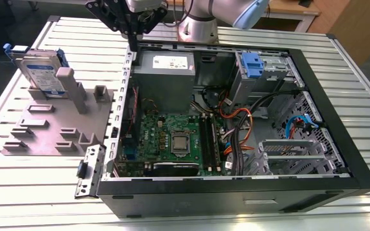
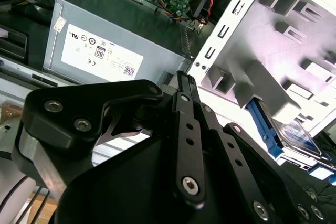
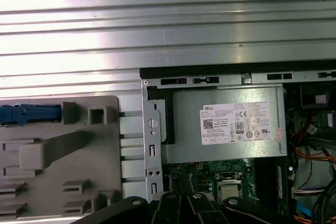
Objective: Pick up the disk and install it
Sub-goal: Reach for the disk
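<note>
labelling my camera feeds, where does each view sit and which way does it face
Exterior view: off the arm, high over the black computer case, looking down; shows the silver arm and black gripper.
First wrist view: on the wrist, facing straight down at the grey metal power supply box; gripper linkages show.
Second wrist view: also wrist-mounted, looking obliquely along the gripper.
Shared: both wrist views catch that box and the silver disk in its blue plastic carrier.

One disk [image 1: 40, 73], one computer case [image 1: 236, 190], one power supply [image 1: 165, 72]
</note>
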Controlling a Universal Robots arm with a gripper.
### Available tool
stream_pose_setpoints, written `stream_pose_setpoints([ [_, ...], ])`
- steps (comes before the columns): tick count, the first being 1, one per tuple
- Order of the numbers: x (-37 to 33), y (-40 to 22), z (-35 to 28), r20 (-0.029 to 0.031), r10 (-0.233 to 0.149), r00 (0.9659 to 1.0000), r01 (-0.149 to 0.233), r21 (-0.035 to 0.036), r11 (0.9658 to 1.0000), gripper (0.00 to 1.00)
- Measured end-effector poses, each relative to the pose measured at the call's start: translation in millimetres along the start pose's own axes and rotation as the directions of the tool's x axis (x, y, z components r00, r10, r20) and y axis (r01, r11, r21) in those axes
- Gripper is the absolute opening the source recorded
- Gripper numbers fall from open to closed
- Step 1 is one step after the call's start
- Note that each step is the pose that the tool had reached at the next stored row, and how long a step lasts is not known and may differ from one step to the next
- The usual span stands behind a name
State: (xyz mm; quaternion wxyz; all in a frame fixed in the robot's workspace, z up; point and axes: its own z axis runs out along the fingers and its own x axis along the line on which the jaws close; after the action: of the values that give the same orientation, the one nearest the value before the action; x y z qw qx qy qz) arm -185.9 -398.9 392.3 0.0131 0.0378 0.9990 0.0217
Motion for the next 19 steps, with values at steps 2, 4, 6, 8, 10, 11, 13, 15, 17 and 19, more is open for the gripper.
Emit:
stream_pose_setpoints([
  [2, 0.5, -0.1, 0.0, 0.0000, 0.000, 1.0000, 0.000, 0.0001, 1.0000, 0.11],
  [4, 1.3, -0.1, 0.0, 0.0000, 0.000, 1.0000, 0.000, 0.0000, 1.0000, 0.11],
  [6, 1.9, -0.1, 0.0, 0.0000, 0.000, 1.0000, 0.000, 0.0000, 1.0000, 0.11],
  [8, 2.5, -0.2, -0.1, 0.0000, 0.000, 1.0000, 0.000, 0.0000, 1.0000, 0.11],
  [10, 3.0, -0.2, 0.0, 0.0000, 0.000, 1.0000, 0.000, 0.0000, 1.0000, 0.11],
  [11, 3.0, -0.2, -0.1, 0.0000, 0.000, 1.0000, 0.000, 0.0000, 1.0000, 0.11],
  [13, 3.1, -0.2, -0.1, 0.0000, 0.000, 1.0000, 0.000, 0.0000, 1.0000, 0.11],
  [15, 3.1, -0.2, 0.0, 0.0000, 0.000, 1.0000, 0.000, 0.0000, 1.0000, 0.11],
  [17, 3.5, -0.3, -0.1, 0.0000, 0.000, 1.0000, 0.000, 0.0000, 1.0000, 0.11],
  [19, 3.7, -0.3, -0.1, 0.0000, 0.000, 1.0000, 0.000, 0.0000, 1.0000, 0.11],
])
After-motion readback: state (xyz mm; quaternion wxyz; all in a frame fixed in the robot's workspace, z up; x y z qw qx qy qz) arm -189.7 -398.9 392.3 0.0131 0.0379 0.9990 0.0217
